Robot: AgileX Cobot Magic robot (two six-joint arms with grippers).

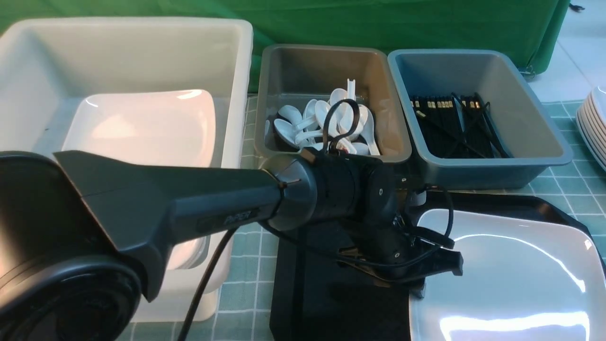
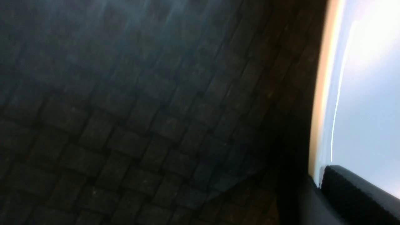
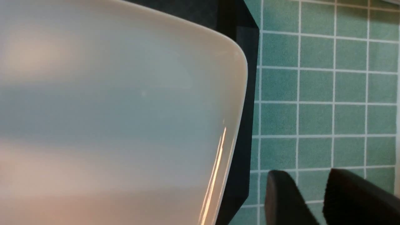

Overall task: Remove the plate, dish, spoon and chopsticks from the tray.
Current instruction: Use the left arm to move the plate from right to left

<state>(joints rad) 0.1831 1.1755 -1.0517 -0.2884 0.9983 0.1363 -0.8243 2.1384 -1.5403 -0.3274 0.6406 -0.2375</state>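
plate [image 1: 521, 274] lower right on tray [image 1: 331, 303]; your left pincer [image 1: 421, 284] pinching its left rim, right pincer [image 3: 307, 175] part-open, empty.

plate [image 1: 516, 279] on tray [image 1: 331, 303], right side

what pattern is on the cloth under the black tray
White grid lines on the green fabric tablecloth, forming squares; clearest in the right wrist view.

white plate [image 1: 516, 279], black diamond-textured tray [image 2: 125, 125], green checked cloth [image 3: 328, 93]
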